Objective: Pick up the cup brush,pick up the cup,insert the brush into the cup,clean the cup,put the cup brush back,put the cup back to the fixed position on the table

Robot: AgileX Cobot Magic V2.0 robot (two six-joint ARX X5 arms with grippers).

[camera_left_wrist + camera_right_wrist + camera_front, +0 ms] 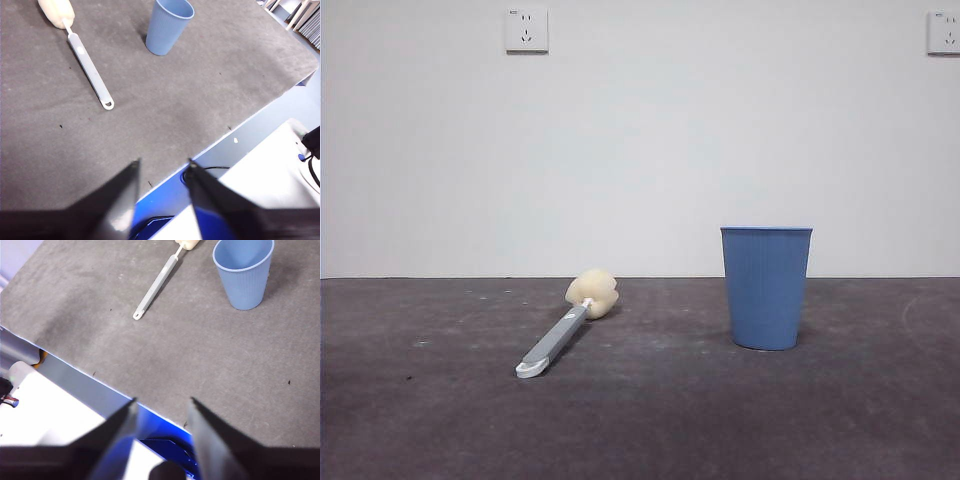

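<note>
The cup brush (566, 325) lies flat on the table (650, 420), left of centre, its cream sponge head toward the wall and its white tip toward me. It also shows in the left wrist view (85, 60) and the right wrist view (159, 282). The blue ribbed cup (766, 287) stands upright to the right of it, mouth up, also seen as the cup (167, 26) and the cup (244, 271). My left gripper (164, 162) is open over the table's near edge, far from both. My right gripper (162, 401) is open too, back over that edge. Neither holds anything.
A white wall with two sockets (526, 29) stands behind the table. The table's near edge (235, 130) drops to a blue and white base below the grippers. No arm shows in the front view.
</note>
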